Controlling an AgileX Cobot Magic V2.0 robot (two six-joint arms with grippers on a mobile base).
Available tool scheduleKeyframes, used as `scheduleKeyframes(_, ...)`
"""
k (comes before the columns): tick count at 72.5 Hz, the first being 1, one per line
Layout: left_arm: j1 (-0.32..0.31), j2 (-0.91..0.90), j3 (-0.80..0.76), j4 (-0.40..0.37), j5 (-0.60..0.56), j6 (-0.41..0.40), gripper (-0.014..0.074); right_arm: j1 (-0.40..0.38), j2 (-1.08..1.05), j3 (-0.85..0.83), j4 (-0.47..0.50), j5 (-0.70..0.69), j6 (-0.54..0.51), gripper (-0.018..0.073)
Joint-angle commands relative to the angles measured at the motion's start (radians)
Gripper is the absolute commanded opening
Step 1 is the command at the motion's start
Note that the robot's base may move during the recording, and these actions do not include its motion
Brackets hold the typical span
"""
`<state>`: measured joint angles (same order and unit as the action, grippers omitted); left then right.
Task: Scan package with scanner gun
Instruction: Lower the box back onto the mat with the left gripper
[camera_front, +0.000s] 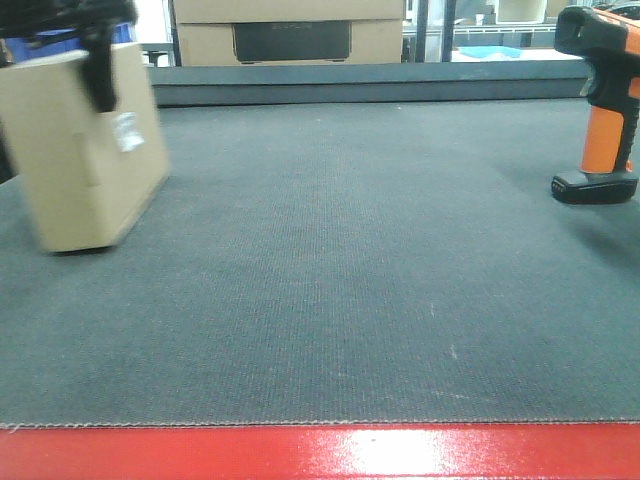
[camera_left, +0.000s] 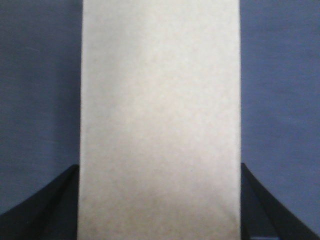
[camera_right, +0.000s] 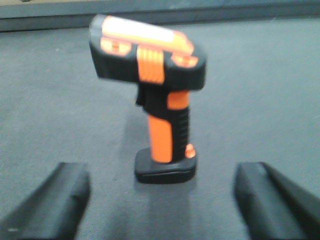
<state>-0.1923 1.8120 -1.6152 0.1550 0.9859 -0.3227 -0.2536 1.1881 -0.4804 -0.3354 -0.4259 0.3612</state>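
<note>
The package (camera_front: 85, 150), a plain brown box with a small white label (camera_front: 127, 131) on its right face, is at the far left of the grey mat, tilted and blurred. My left gripper (camera_front: 85, 60) is shut on it from above, one black finger (camera_front: 100, 75) lying down its front. In the left wrist view the package (camera_left: 160, 110) fills the space between both fingers (camera_left: 47, 210). The scanner gun (camera_front: 605, 110) stands upright at the far right. In the right wrist view the scanner gun (camera_right: 160, 100) stands just ahead of my open right gripper (camera_right: 160, 187), untouched.
The grey mat (camera_front: 340, 270) spans the table, with a red edge (camera_front: 320, 455) at the front. A raised dark ledge (camera_front: 370, 85) runs along the back. Behind it stand larger brown cartons with a dark panel (camera_front: 290, 30) and a blue tray (camera_front: 490, 50).
</note>
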Motion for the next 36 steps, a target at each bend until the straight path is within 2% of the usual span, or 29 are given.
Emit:
scheduleKeyframes(1,0.001,-0.013,-0.014,0.055,-0.006,0.053,-0.0111,-0.003,-0.071,0.004,-0.008,0.041,-0.012,0.0267)
scheduleKeyframes(4,0.003,-0.013,-0.014,0.056,-0.003,0.076,-0.0111,-0.003,-0.099,0.004,-0.008,0.057,-0.012,0.0174)
scheduleKeyframes(5,0.005,-0.013,-0.014,0.056,-0.003,0.084,-0.0111,-0.003,-0.107,0.004,-0.008,0.061,-0.012,0.0116)
scheduleKeyframes(10,0.015,-0.013,-0.014,0.056,-0.008,0.085,-0.0111,-0.003,-0.144,0.004,-0.008,0.076,-0.012,-0.0070)
scheduleKeyframes(14,0.023,-0.013,-0.014,0.051,-0.017,0.085,-0.0111,-0.003,-0.166,0.004,-0.008,0.085,-0.012,-0.0167)
scheduleKeyframes(30,0.077,-0.011,-0.014,-0.019,-0.029,0.085,-0.0111,-0.003,-0.211,0.004,-0.008,0.090,-0.012,-0.0167)
scheduleKeyframes(36,0.087,-0.009,-0.014,-0.044,-0.029,0.120,-0.0111,-0.003,-0.211,0.004,-0.008,0.092,-0.012,-0.0167)
